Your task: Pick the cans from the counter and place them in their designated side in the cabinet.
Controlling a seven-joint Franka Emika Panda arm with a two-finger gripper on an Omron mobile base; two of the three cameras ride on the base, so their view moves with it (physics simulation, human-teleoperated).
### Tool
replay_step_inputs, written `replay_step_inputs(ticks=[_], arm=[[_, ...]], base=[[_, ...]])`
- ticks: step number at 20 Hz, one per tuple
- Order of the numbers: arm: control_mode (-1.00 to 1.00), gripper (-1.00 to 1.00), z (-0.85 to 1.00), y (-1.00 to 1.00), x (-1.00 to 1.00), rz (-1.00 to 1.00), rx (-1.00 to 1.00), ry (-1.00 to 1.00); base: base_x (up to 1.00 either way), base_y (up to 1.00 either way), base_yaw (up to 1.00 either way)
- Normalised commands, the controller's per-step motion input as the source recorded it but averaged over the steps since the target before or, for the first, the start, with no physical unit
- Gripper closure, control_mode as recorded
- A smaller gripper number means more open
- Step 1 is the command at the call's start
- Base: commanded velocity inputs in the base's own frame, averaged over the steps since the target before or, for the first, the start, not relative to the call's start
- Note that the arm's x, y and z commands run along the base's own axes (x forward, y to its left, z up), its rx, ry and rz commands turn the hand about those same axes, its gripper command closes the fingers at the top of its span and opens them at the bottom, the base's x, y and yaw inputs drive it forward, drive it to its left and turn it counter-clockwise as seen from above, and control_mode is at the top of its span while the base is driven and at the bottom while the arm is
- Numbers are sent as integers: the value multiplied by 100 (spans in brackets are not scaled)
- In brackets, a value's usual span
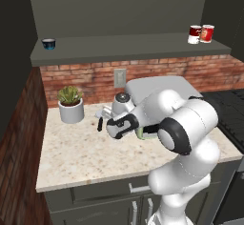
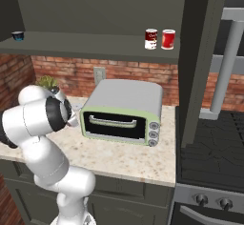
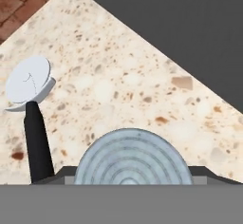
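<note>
In the hand view, the ringed grey lid of a can (image 3: 133,157) sits low and centred, standing on the counter (image 3: 118,76). The black handle of a utensil (image 3: 38,142) rises left of it with a visible gap to the can; my fingers show only at the bottom edge. My gripper (image 1: 101,123) hangs low over the counter (image 1: 81,157), left of the toaster oven, and looks open around this can. The dark red and white can (image 1: 194,34) (image 2: 151,39) stands at the right end of the cabinet shelf (image 1: 128,45) (image 2: 95,40).
A brighter red can (image 1: 207,33) (image 2: 168,39) stands beside the shelved can, and a tiny blue bowl (image 1: 48,43) (image 2: 17,36) sits at the shelf's left end. A toaster oven (image 2: 124,109) fills the counter's back right. A potted plant (image 1: 71,104) stands back left. A stove (image 2: 209,148) borders the right.
</note>
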Motion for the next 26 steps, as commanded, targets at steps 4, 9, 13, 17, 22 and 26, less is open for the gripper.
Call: replay_step_inputs(ticks=[4,9,13,17,22,26], arm=[[-100,100,40,0,-6,2,3,-2],[-100,100,45,0,-5,5,4,-4],[-100,100,46,0,-8,6,2,-7],[-100,100,47,0,-12,7,0,-11],[-100,100,46,0,-16,8,0,-13],[-100,100,41,0,-17,10,0,-13]], base=[[0,0,0],[0,0,0],[0,0,0],[0,0,0],[0,0,0],[0,0,0]])
